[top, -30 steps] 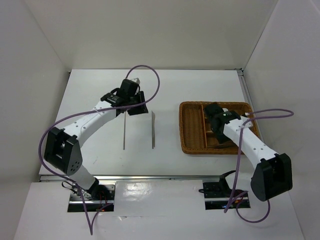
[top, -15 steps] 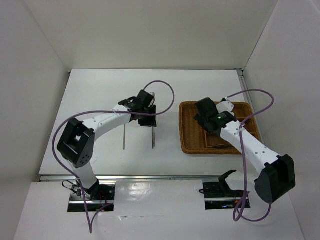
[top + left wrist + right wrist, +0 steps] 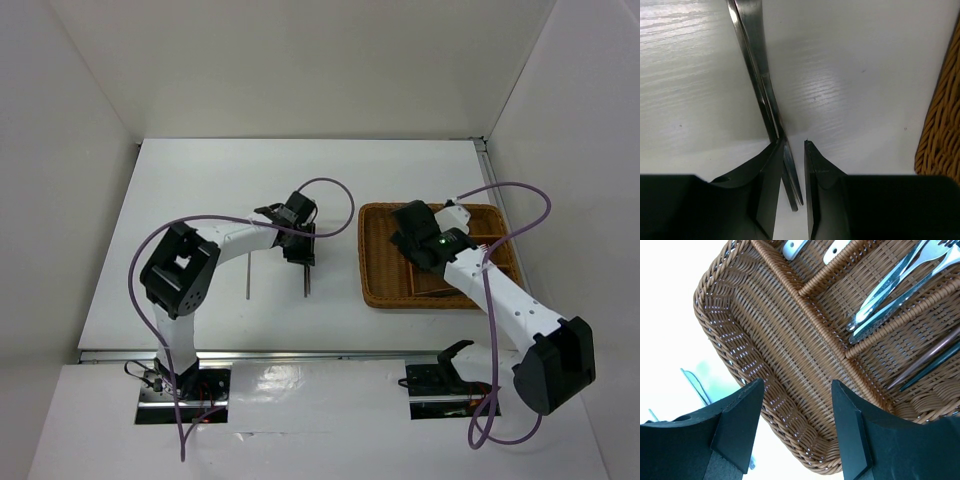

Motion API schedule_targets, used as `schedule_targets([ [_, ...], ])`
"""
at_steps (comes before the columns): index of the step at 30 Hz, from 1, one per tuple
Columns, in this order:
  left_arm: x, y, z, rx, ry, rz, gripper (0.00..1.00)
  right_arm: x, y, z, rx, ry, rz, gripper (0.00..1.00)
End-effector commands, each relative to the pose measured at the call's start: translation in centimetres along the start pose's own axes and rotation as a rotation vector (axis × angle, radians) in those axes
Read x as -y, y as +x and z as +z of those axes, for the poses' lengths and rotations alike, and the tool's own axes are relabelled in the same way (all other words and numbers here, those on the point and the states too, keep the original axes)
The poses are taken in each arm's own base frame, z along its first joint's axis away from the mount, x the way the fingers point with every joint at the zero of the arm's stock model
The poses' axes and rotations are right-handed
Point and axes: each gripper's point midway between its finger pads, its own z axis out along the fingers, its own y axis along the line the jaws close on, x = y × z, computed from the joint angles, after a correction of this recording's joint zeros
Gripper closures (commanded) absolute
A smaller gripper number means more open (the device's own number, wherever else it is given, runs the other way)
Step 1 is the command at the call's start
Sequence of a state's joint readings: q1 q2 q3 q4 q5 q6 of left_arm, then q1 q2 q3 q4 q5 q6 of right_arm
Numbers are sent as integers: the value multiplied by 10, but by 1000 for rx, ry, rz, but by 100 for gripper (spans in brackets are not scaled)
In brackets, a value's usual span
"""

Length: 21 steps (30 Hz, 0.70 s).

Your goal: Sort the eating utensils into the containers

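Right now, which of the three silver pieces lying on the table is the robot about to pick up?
The silver utensil nearest the wicker tray: the left gripper straddles its end, jaws not yet shut. The other utensils lie farther left, untouched.

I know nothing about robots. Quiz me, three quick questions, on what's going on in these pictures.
1. How many silver utensils lie on the table, seen from above?
2. True or false: the right gripper is shut.
3. The left gripper has its jaws around a utensil lying on: A the table, B a plate, C a cloth.
Key: 1 three; 2 false, it stands open and empty; 3 A.
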<state>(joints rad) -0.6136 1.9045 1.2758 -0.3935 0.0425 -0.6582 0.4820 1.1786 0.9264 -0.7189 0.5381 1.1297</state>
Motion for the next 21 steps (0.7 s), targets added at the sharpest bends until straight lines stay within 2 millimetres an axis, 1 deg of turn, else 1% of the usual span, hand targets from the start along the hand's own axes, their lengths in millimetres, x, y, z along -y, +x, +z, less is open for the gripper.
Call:
schedule_targets([
  [1, 12, -10, 6, 16, 35, 10, 63, 0, -8, -7, 37, -18, 23, 36],
  [2, 10, -7, 9, 7, 29, 9, 63, 0, -8, -7, 37, -18, 23, 36],
  [6, 7, -6, 13, 3, 16, 8, 63, 0, -10, -6, 45, -14, 24, 36],
  [7, 4, -1, 16, -16, 3, 6, 63, 0, -10, -6, 45, -14, 24, 36],
  [9, -3, -1, 19, -15, -35, -4, 64, 0, -10, -6, 45, -14, 24, 36],
  [12, -19, 4, 20, -39, -122, -5, 65, 3, -7, -5, 42, -7, 19, 36],
  [13, -23, -1, 19, -21, -154, -3, 65, 4, -6, -3, 39, 0, 14, 36],
  [14, -30, 2, 21, -31, -184, 7, 65, 4, -6, -3, 39, 0, 14, 36],
  [15, -32, -2, 18, -19, -202, 8, 65, 4, -6, -3, 39, 0, 14, 35],
  [16, -38, -6, 17, -12, -245, 25, 65, 4, -6, -3, 39, 0, 14, 35],
  [18, -42, -5, 20, -25, -287, 50, 65, 5, -7, -3, 47, 4, 14, 35],
  [19, -41, -10, 19, -11, -305, 72, 65, 5, -7, -3, 47, 4, 14, 33],
  [20, -48, -4, 22, -38, -338, 77, 65, 5, -7, -3, 47, 4, 14, 33],
  [21, -46, -2, 23, -44, -350, 89, 65, 5, -7, -3, 47, 4, 14, 33],
])
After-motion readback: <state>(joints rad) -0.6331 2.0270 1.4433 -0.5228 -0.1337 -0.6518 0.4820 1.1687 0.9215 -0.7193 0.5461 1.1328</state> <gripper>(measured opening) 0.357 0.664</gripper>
